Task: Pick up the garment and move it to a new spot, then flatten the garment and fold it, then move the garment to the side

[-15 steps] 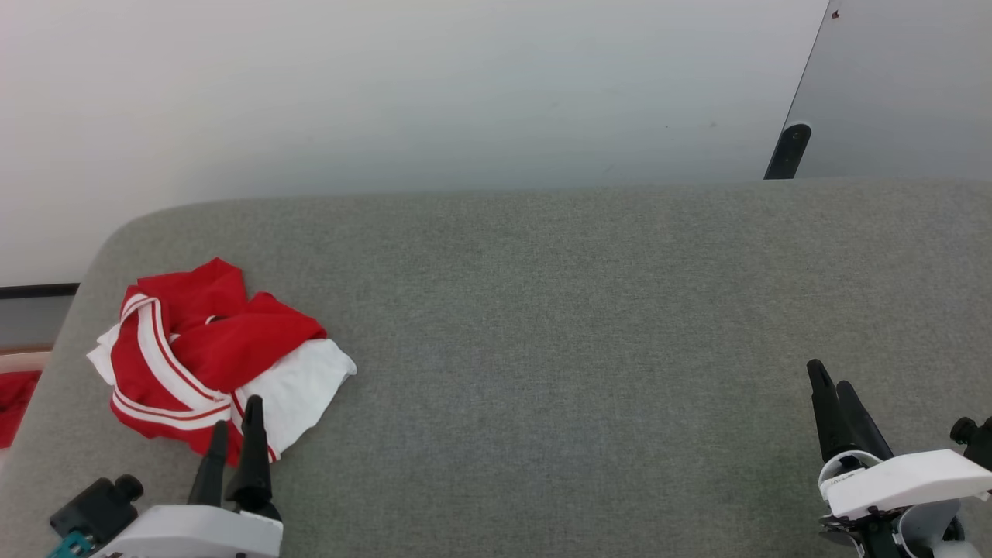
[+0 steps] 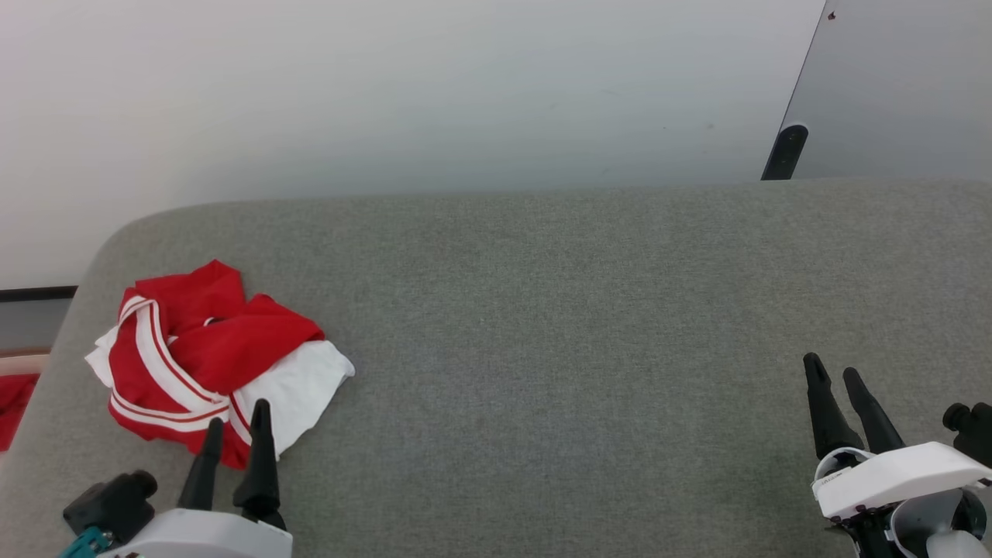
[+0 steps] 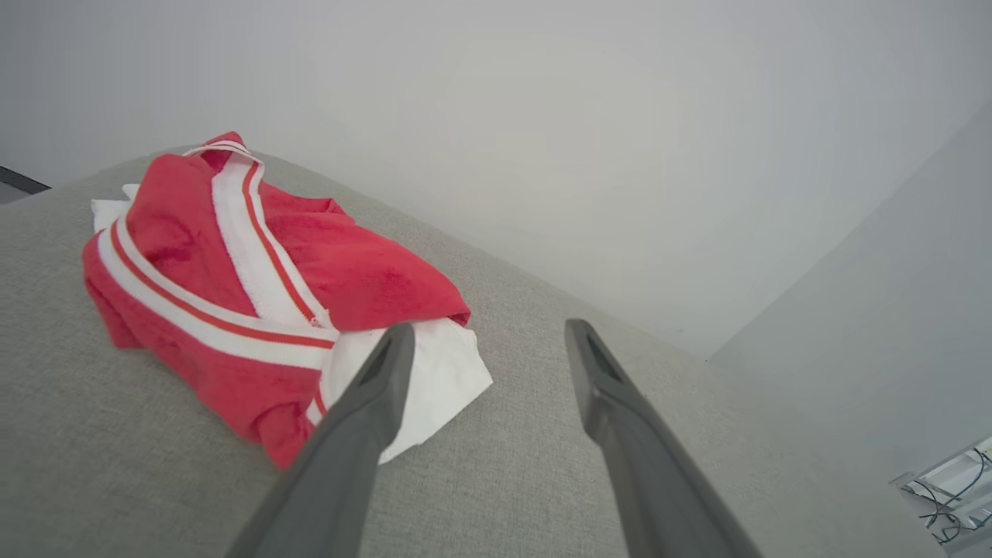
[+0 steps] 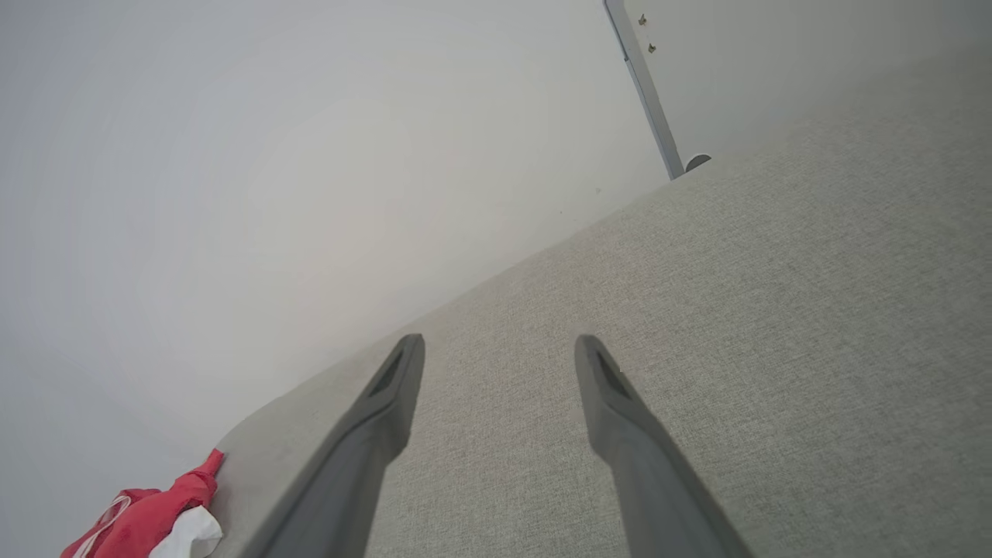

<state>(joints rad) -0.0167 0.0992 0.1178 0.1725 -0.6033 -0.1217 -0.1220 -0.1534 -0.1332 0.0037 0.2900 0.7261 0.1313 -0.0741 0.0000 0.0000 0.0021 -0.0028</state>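
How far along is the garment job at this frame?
Nothing looks done: the garment lies crumpled near the left end of the grey surface. In hand: the open left gripper points at its near edge, holding nothing. The right gripper is open, far off. Left: pick, move, flatten, fold, set aside.

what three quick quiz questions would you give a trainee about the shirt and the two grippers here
1. True or false: the garment lies flat and neatly folded on the grey surface.
2. Which is nearer the garment? A: the left gripper. B: the right gripper.
3. Fill in: the jaws of both grippers stand ____.

Key: 1 false, it is a crumpled heap; 2 A; 3 open.
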